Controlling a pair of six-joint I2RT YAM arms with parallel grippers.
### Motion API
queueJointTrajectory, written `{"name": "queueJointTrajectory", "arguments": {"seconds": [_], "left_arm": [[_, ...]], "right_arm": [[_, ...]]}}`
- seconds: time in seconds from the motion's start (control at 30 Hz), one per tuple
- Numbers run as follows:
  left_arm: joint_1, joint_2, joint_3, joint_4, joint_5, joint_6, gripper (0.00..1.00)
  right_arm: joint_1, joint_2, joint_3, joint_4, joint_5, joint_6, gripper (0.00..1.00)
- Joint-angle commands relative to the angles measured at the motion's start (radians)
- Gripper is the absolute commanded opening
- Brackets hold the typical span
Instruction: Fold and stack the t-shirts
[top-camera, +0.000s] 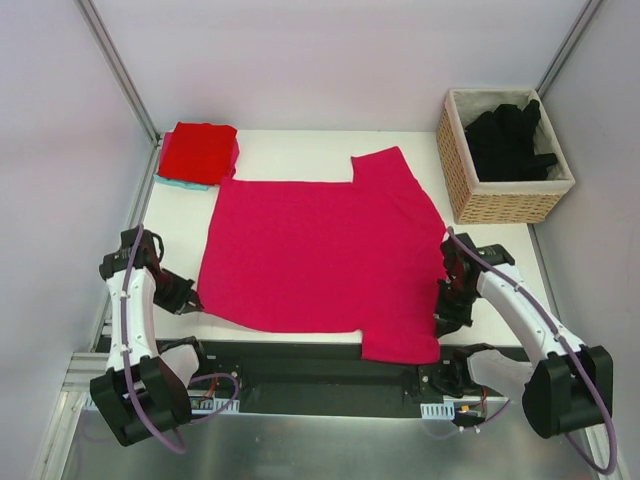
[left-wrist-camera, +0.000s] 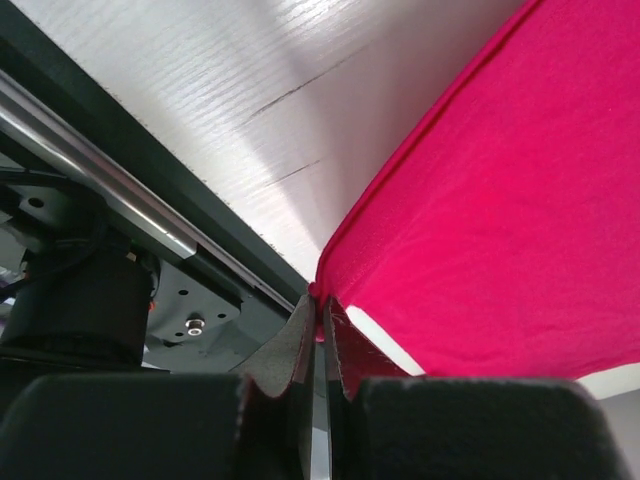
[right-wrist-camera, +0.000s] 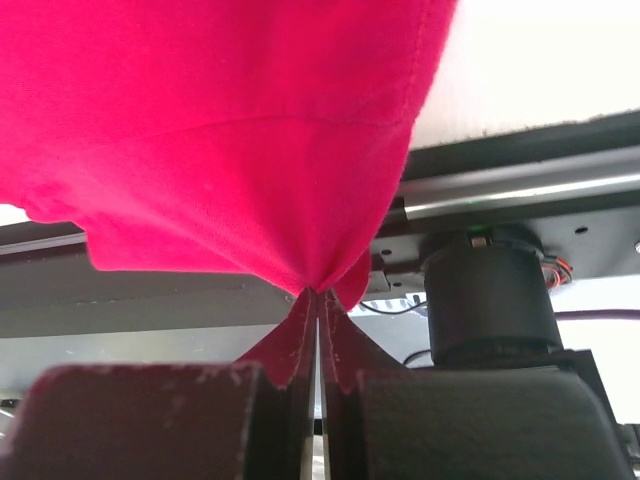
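Your white surface (top-camera: 290, 155) carries the pink t-shirt (top-camera: 320, 250), spread flat in the middle. Your left hand (top-camera: 192, 298) is squeezed tight on its near left corner, your right hand (top-camera: 443, 320) on its near right edge.

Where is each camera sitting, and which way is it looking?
Top camera: high behind the robot, looking down on the table, pink t-shirt and basket; the left arm and right arm show.
Left wrist camera: on the left arm, looking along the left fingers, shut on the shirt's edge.
Right wrist camera: on the right arm, looking along the right fingers, shut on the shirt's edge.
Shared: all three see the pink t-shirt.
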Motion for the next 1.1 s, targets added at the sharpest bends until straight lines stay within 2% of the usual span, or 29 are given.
{"name": "queueJointTrajectory", "arguments": {"seconds": [0.0, 0.27, 0.47, 0.73, 1.07], "left_arm": [[0.007, -0.038, 0.013, -0.081, -0.054, -0.050, 0.00], [0.007, -0.016, 0.181, -0.052, -0.137, -0.026, 0.00], [0.008, -0.006, 0.162, 0.003, -0.100, -0.035, 0.00], [0.010, 0.022, 0.103, 0.088, -0.051, -0.066, 0.00], [0.008, 0.190, 0.145, 0.192, -0.048, -0.046, 0.00]], "right_arm": [[0.005, -0.021, 0.052, -0.100, 0.065, 0.054, 0.01], [-0.022, 0.077, 0.296, -0.141, 0.218, -0.023, 0.01], [-0.095, 0.186, 0.367, -0.095, 0.201, -0.100, 0.01], [-0.119, 0.338, 0.508, -0.078, 0.175, -0.161, 0.01], [-0.148, 0.509, 0.709, -0.097, 0.177, -0.205, 0.01]]}}
